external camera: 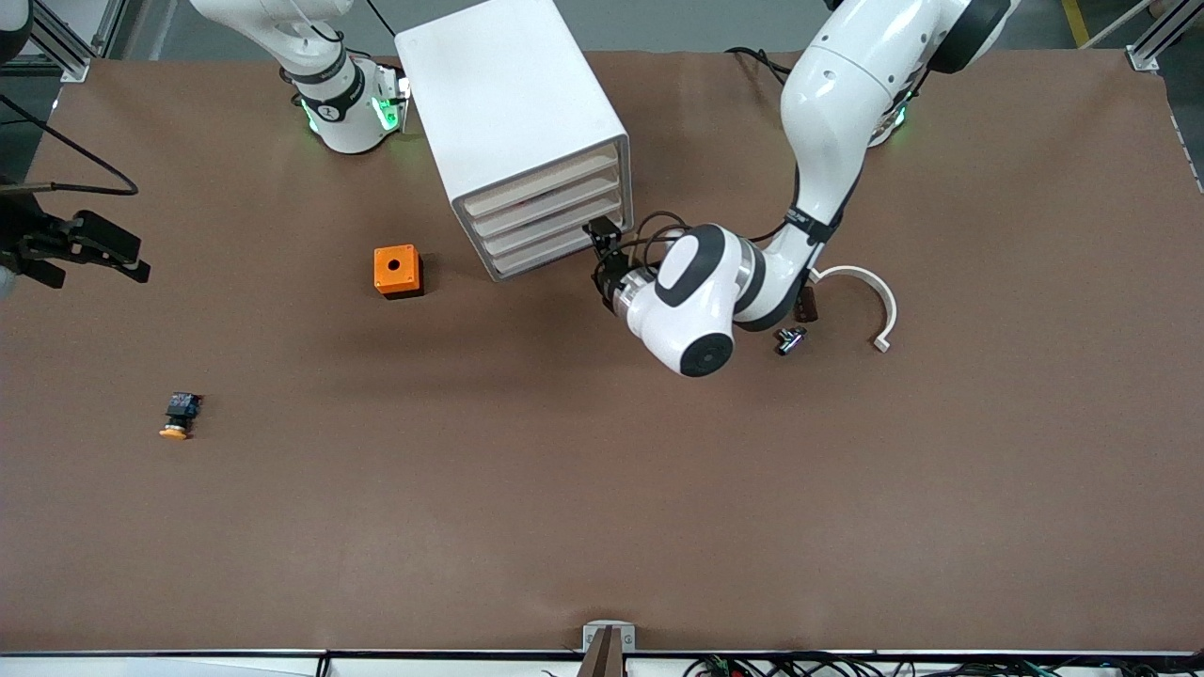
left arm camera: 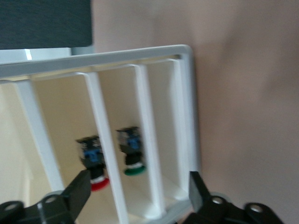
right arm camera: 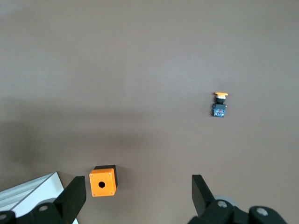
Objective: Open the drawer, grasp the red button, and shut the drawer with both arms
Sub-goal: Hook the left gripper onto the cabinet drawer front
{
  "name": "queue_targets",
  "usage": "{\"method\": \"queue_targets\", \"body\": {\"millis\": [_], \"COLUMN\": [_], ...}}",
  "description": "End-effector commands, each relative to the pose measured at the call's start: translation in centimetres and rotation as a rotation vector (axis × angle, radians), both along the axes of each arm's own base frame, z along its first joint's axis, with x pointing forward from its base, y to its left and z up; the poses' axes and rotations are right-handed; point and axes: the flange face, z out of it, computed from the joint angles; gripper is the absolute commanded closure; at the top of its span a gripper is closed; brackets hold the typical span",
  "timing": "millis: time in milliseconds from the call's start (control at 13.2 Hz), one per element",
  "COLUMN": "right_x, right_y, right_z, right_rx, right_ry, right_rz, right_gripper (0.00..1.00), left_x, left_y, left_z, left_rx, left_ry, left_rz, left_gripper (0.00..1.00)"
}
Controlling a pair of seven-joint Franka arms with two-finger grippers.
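From the front camera I saw the white drawer cabinet [external camera: 527, 132] standing near the robots' bases, its drawer fronts facing the camera's side of the table. The left gripper [external camera: 602, 254] sat right at the lowest drawers' edge, though from here I could not tell how its fingers stood. The right gripper [external camera: 89, 249] hung over the right arm's end of the table, waiting. An orange box [external camera: 397, 271] with a hole lay beside the cabinet, toward the right arm's end; a yellow-capped button [external camera: 179, 415] lay well apart from it, nearer the camera. A white curved piece [external camera: 870, 296] and a small dark metal part [external camera: 790, 339] lay beside the left arm's wrist.

In the left wrist view, the left gripper [left arm camera: 140, 193] had its fingers spread wide in front of the cabinet's white frame [left arm camera: 187, 116]. Inside one compartment lay the button [left arm camera: 93, 163] with the red cap (its blue-and-black body partly behind a divider), and a green-capped button [left arm camera: 131, 154] lay in the next compartment.

In the right wrist view, the right gripper [right arm camera: 139, 193] held its fingers wide apart above the bare mat, with the orange box [right arm camera: 103, 181] and the yellow-capped button [right arm camera: 219, 105] below.
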Motion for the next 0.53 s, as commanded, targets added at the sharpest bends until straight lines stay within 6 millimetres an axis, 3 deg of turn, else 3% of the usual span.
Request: {"method": "queue_targets", "body": {"millis": [0, 76, 302, 453], "right_x": [0.7, 0.8, 1.5, 2.2], "right_y": [0.8, 1.3, 2.2, 3.9], "right_z": [0.0, -0.2, -0.8, -1.1], "right_rx": [0.013, 0.013, 0.015, 0.016], "right_ry": [-0.013, -0.011, -0.022, -0.052], "right_rz": [-0.004, 0.002, 0.017, 0.043], "right_gripper": [0.00, 0.00, 0.00, 0.00], "left_x": [-1.9, -2.4, -3.3, -3.6], "left_y": [-0.6, -0.7, -0.5, -0.8], "left_z": [-0.8, -0.8, -1.9, -3.5], "left_rx": [0.007, -0.001, 0.001, -0.004], "left_ry": [0.108, 0.141, 0.202, 0.233], "left_rz": [-0.038, -0.049, -0.054, -0.043], "left_gripper": [0.44, 0.50, 0.49, 0.49]}}
